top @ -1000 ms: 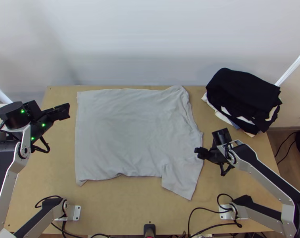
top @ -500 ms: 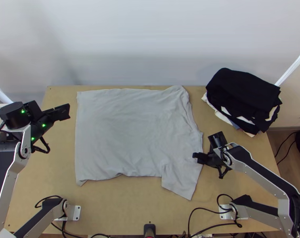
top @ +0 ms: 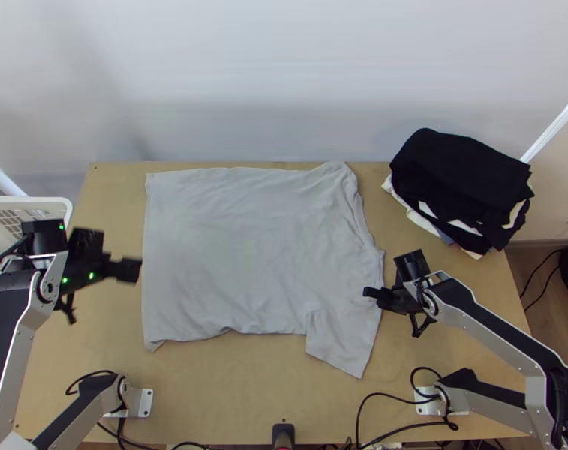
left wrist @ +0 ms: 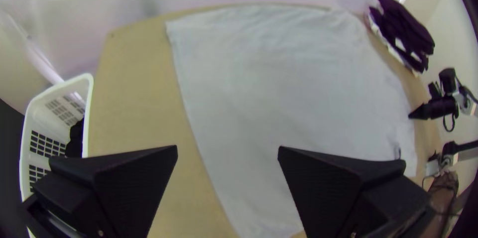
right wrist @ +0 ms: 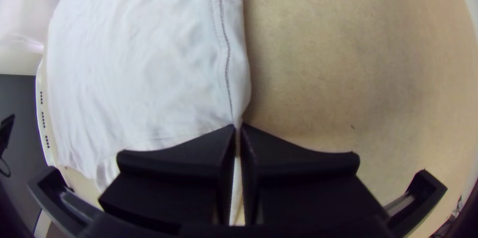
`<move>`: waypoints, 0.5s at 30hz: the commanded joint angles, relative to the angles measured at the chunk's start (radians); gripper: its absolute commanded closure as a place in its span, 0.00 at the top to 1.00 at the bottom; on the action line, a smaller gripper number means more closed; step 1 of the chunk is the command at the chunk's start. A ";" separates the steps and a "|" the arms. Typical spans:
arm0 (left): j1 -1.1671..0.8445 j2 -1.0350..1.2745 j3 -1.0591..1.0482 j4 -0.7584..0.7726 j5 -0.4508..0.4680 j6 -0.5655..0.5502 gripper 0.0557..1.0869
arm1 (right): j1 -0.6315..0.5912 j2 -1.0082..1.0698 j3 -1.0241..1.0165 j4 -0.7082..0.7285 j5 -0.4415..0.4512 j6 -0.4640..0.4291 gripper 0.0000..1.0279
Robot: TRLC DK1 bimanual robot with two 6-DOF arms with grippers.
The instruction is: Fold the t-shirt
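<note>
At the near edge of the light wooden table [top: 231, 390], dark cables [top: 381, 395] loop over the surface, and a sleeve [top: 344, 345] of the grey t-shirt [top: 246, 247] points down toward them. Just beyond, at the shirt's right side, the right gripper [top: 371, 293] has its fingers pressed nearly together with a thin pinch of the cloth between them, right at the edge, where a stitched seam [right wrist: 226, 54] runs up to the tips. The left gripper [top: 131, 270] hangs beside the shirt's left edge (small green lights glow along its body), its fingers spread wide and nothing between them. The shirt itself lies spread across the middle of the table, mostly flat, with soft creases on its right side and its top edge near the table's far edge. Off the table's left side stands a white basket [left wrist: 31, 133], something dark inside it. At the far right sits a stack of clothes [top: 464, 176], black on top with paler layers beneath.
</note>
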 commanded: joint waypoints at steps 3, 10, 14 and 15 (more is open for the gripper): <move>0.075 0.028 -0.065 -0.237 0.014 0.315 0.95 | -0.001 -0.006 -0.030 0.009 0.004 0.000 0.03; 0.029 0.039 -0.128 -0.489 -0.021 0.433 0.95 | -0.001 -0.006 -0.022 0.014 0.004 0.002 0.03; -0.069 0.014 -0.215 -0.477 -0.127 0.402 0.95 | -0.001 -0.007 -0.021 0.014 0.005 0.002 0.03; -0.106 0.014 -0.229 -0.477 -0.149 0.375 0.95 | -0.002 -0.007 -0.022 0.014 0.005 0.002 0.03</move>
